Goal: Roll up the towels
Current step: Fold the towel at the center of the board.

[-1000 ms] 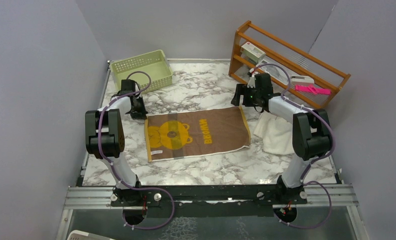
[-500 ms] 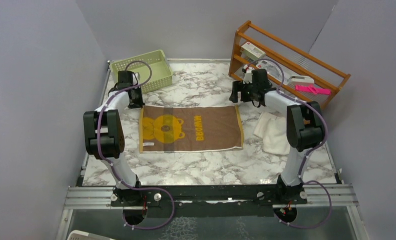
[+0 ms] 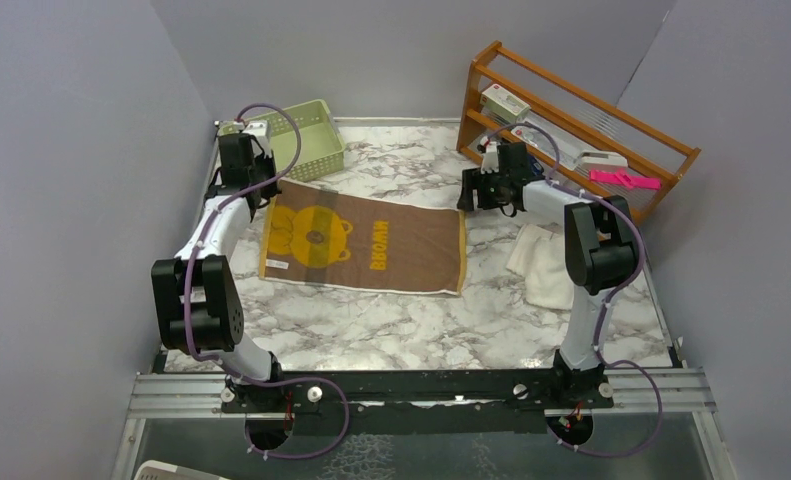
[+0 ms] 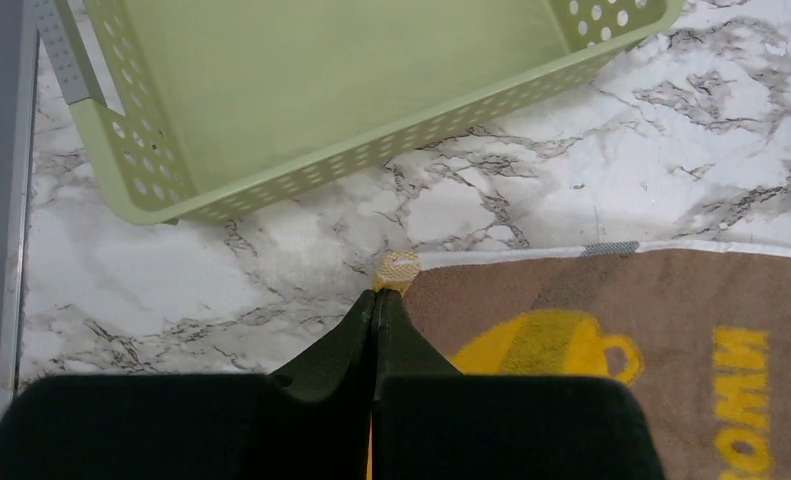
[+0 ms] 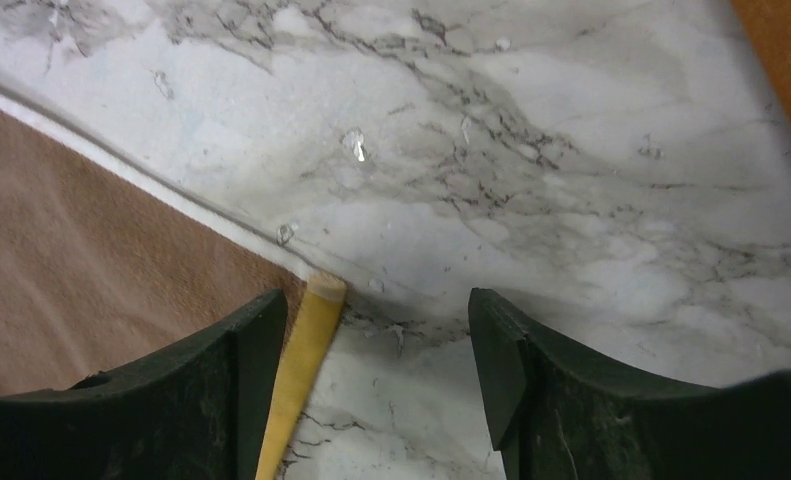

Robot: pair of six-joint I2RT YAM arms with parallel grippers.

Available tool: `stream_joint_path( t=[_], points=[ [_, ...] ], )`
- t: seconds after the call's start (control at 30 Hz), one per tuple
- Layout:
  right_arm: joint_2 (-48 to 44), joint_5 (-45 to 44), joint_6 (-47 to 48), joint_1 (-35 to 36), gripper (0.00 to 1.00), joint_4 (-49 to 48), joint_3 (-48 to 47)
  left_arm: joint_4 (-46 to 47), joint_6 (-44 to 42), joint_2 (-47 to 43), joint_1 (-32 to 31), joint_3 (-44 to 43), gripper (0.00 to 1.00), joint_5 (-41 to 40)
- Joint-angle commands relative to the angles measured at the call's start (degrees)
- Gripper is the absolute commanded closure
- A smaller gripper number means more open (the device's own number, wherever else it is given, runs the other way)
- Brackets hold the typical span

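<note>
- Towels: the bear towel lies spread out with its far-left corner held up off the table, brown face and yellow bear up, from the far-left part of the marble table toward its middle; its long edges sit slightly askew to the table's near edge
- left claw is at that towel's far-left corner, fingers pressed together and clamped on the corner; a small yellow tip of cloth pokes out just past the fingertips
- green basket stands in the table's far-left corner, just beyond the clamped corner and not touching the cloth
- right claw is over the towel's far-right corner, fingers spread apart and holding nothing; the yellow edging lies just inside one finger, the other finger is over bare marble; whether either finger touches the cloth cannot be told
- cream towel lies bunched near the right edge, partly behind the right arm, apart from both claws and from the bear towel
- wooden rack stands in the far-right corner
</note>
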State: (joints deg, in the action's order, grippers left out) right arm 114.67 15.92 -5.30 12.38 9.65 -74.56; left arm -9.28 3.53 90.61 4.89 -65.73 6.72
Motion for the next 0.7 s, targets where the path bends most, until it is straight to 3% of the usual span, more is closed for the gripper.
stream_joint_path(
  t=[0.0,0.43,0.67],
  points=[
    [-2.39,0.81,-0.66,0.19,0.36,-1.20,3.30,5.28,2.51,-0.12,0.47,3.99,1.00,-0.56],
    [-1.58,-1.87,0.00,3.46,0.45,-0.18,3.36,4.52,2.45,-1.59,0.46,6.99,1.00,-2.00],
    [-1.18,-9.52,1.96,7.51,0.47,2.85,2.20,1.59,1.52,-1.98,0.47,4.64,1.00,-4.34]
  ],
)
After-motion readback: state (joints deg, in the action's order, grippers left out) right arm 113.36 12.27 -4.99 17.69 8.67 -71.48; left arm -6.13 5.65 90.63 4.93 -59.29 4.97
